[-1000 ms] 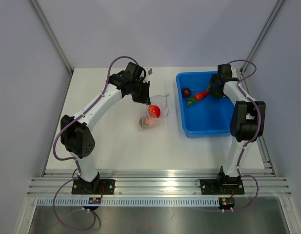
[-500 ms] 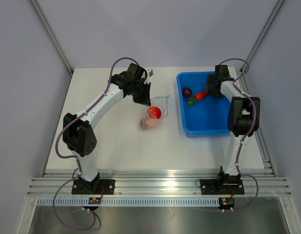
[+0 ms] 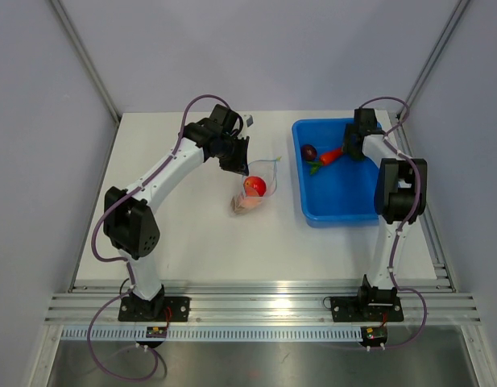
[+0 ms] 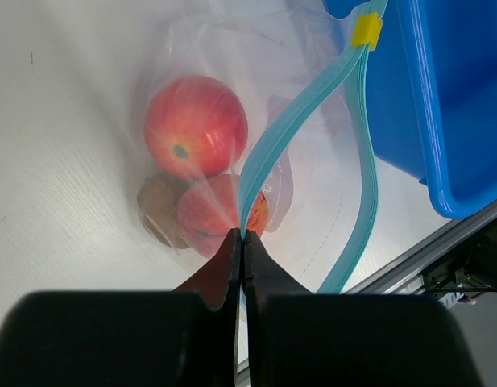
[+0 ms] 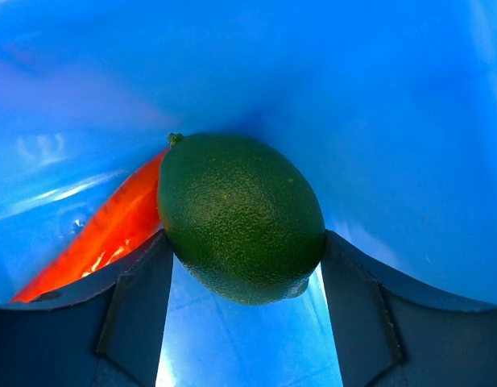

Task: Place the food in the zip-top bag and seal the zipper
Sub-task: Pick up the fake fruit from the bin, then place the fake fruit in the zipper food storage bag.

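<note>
Two grippers each have a job. The left gripper [image 4: 240, 246] is pinched tight on one strip of the zipper [image 4: 290, 121], low in the middle of its wrist view, and this holds the bag [image 3: 256, 192] open. The bag lies on the table [image 3: 184, 234] in the middle of the top view, just left of the tray [image 3: 345, 211]. The right gripper [image 5: 242, 270] is squeezed on the lime [image 5: 240, 218], which fills the middle of its wrist view with a finger touching each side. I cannot tell if the lime is off the tray floor yet. I think the step is to carry the lime to the bag. To do it well, the lime should go up first so it clears the blue wall. The carrot [image 5: 95, 234] lies right by it on the left and should not get dragged along. The lime is round and smooth, so it could slip out of a loose hold. It should drop between the two teal strips, where the gap looks widest. The bag has three foods inside: a red apple [image 4: 196, 126], a pink fruit [image 4: 216, 216] and a brown fruit [image 4: 155, 216], all bunched together. The tray has the lime, the carrot and a purple fruit [image 3: 308, 151] at its upper left. The yellow slider [image 4: 366, 30] sits at the far end of the zipper, so nothing is sealed yet.
</note>
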Robot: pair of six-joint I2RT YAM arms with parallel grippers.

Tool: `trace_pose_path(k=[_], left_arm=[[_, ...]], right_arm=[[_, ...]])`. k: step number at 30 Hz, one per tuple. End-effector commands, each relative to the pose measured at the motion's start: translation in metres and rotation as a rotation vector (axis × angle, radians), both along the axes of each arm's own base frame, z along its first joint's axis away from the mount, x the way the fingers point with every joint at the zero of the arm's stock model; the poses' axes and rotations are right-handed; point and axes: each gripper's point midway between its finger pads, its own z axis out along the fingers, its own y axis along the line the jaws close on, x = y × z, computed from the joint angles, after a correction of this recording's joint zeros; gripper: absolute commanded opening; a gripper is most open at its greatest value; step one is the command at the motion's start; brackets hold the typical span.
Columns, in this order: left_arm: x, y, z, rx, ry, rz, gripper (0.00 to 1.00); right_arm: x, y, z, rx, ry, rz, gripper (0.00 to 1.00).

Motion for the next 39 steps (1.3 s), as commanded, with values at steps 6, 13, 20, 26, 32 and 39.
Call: trace_pose_path(k=[6,13,20,26,32,39], left_arm=[[0.006,-0.006,0.011,-0.033,-0.042,-0.004,0.00],[0.011,-0.011,0.014,-0.049,-0.047,0.007,0.00],[0.011,-0.011,0.016,-0.045,-0.059,0.001,0.00],[0.009,-0.012,0.016,-0.058,-0.051,-0.002,0.00],[0.007,-0.010,0.017,-0.057,-0.054,0.000,0.00],[0.003,-0.010,0.023,-0.069,-0.056,-0.001,0.00]], right_arm=[[-0.029,0.001,0.071,0.031,-0.152,-0.043,0.60],[-0.095,0.020,0.106,0.150,-0.195,-0.056,0.60],[-0.148,0.080,0.190,0.300,-0.324,0.125,0.58],[-0.175,0.160,0.235,0.364,-0.362,0.341,0.59],[-0.197,0.264,0.231,0.514,-0.304,0.558,0.58],[-0.199,0.323,0.196,0.509,-0.203,0.646,0.60]])
